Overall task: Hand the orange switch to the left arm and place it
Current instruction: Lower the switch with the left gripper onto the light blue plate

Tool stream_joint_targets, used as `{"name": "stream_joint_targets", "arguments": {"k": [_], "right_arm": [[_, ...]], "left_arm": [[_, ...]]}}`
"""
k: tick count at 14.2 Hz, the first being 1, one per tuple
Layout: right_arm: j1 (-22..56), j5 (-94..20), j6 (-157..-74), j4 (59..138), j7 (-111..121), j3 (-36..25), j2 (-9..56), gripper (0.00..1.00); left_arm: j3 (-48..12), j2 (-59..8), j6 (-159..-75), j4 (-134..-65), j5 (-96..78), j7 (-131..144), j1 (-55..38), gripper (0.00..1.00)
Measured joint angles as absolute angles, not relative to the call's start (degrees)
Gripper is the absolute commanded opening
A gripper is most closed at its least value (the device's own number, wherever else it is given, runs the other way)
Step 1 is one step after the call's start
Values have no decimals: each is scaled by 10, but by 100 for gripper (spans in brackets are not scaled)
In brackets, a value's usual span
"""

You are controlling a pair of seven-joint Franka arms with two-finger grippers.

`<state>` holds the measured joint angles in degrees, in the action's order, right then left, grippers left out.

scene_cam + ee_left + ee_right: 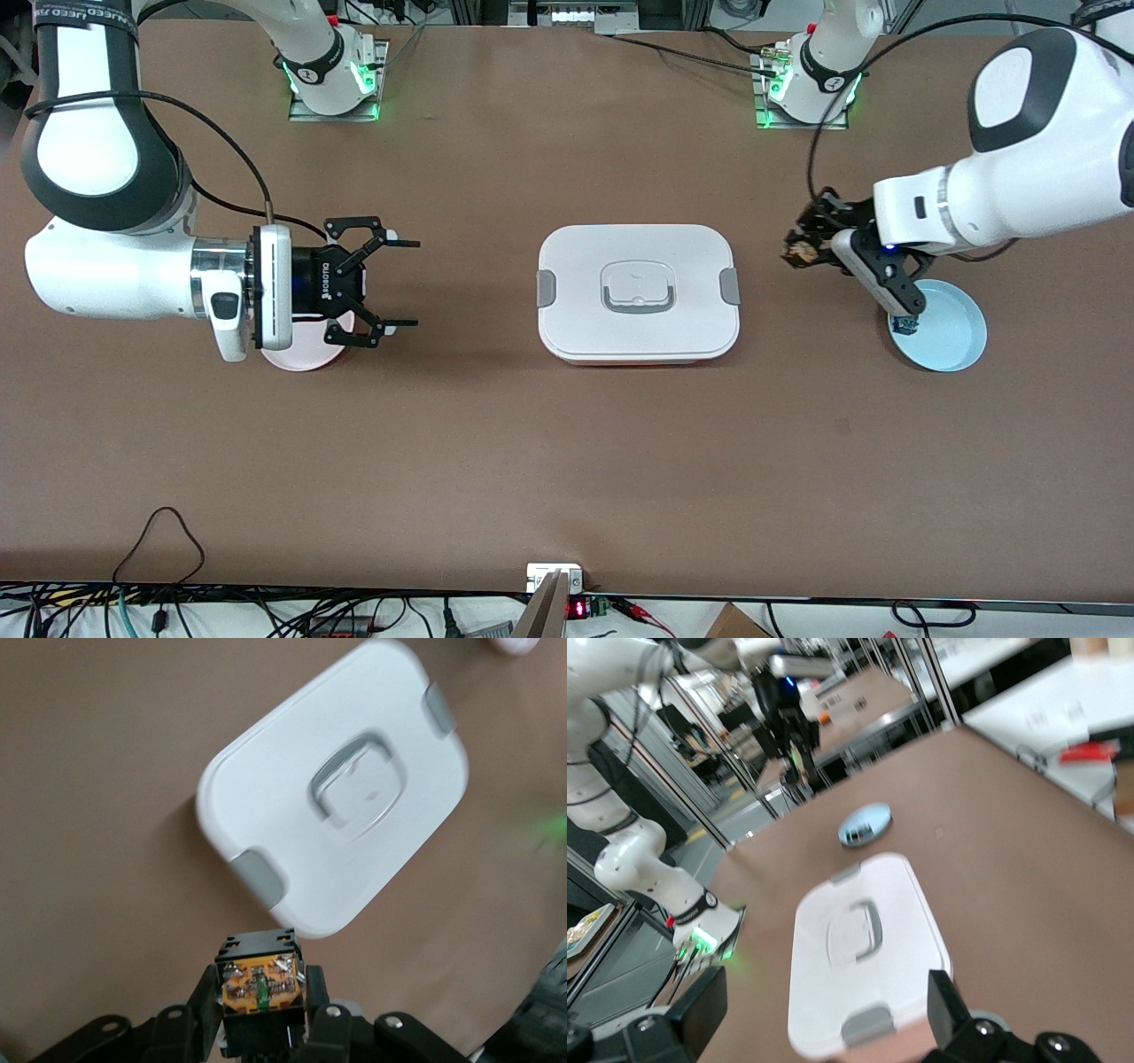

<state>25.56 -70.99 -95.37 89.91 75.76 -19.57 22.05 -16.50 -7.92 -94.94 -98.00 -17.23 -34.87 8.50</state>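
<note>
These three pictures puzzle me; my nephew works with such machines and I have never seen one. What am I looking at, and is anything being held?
Two white robot arms work at a brown table. One camera looks down from above; the other two sit on the arms' wrists. The box, white and lidded, lies mid-table. The left gripper, raised beside the blue plate, is shut on the orange switch, seen close in its wrist view. A small blue component lies on that plate. The right gripper moves, open, over a pink plate.
</note>
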Motion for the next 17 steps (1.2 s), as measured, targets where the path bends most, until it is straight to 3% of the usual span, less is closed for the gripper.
{"name": "stream_joint_targets", "arguments": {"k": [5, 12, 14, 17], "right_arm": [[249, -569, -969, 901, 553, -197, 218, 100], [278, -312, -1022, 900, 195, -193, 216, 100], [278, -265, -1001, 900, 105, -194, 216, 100], [278, -153, -905, 868, -25, -193, 214, 100]], "left_arm": [[-162, -104, -942, -985, 11, -551, 155, 19], [-162, -175, -1058, -1000, 160, -709, 217, 19], [-162, -187, -1107, -1020, 179, -746, 238, 19], [-161, -207, -1187, -1058, 187, -798, 273, 19]]}}
